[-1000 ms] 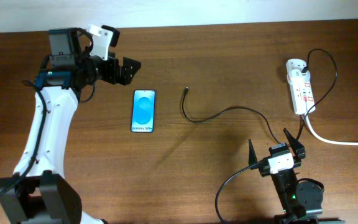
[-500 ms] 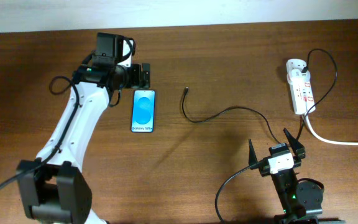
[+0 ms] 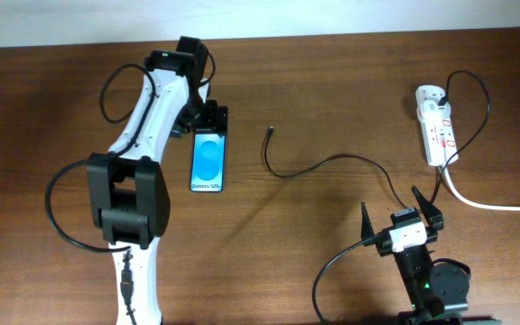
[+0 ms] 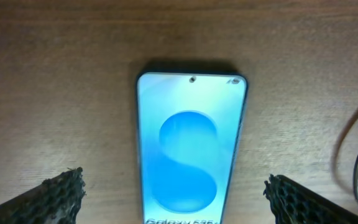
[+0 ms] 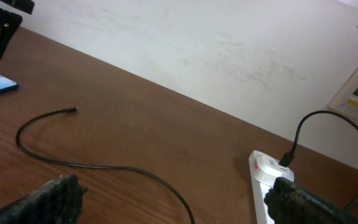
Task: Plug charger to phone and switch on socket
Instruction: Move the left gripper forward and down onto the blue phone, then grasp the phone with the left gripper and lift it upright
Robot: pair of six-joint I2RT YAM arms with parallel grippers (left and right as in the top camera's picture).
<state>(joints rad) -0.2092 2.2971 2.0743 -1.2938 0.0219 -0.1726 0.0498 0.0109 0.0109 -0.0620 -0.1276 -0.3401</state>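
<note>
- the phone [image 3: 208, 162] lies flat on the table [image 3: 332, 72], left of the middle, with its blue screen lit and facing up.
- the charger [image 3: 332, 161] lies loose to the phone's right. its plug tip [image 3: 270, 131] is free and well apart from the phone, and nothing holds it.
- the socket [image 3: 435, 125] sits at the far right with the charger's other end plugged in at its top. we cannot read how its switches are set.
- our left hand [image 3: 208, 120] hovers over the phone's top end, fingers apart. in the wrist view one finger shows on each side of the phone, and they grip nothing.
- our right hand [image 3: 399, 215] sits near the front edge, fingers apart and empty, with the cable running just beside it.
- what could go wrong, as we judge it:
  - closing on the phone's slim, slick edges could make it skid or spin and turn its port away.
  - the limp cable may twist, so the tip meets the port crooked.
  - a hard pull on the cable could drag the socket.
</note>
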